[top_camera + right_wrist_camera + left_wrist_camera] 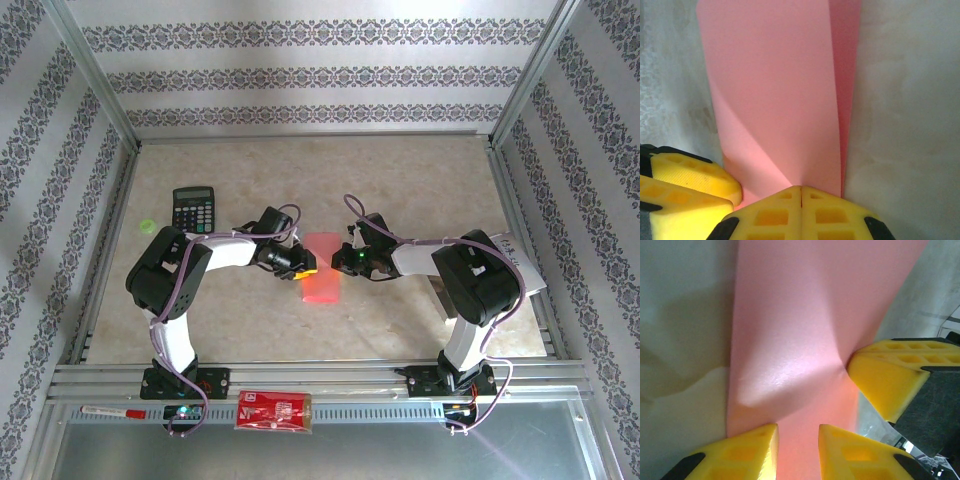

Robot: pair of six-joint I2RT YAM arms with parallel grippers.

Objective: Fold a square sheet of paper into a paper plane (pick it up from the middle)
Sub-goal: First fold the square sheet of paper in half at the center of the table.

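Pink-red square sheet of paper (321,268), apparently folded, long axis near-to-far

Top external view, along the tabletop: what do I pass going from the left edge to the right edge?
small green object → calculator → left gripper → square sheet of paper → right gripper → white leaflet
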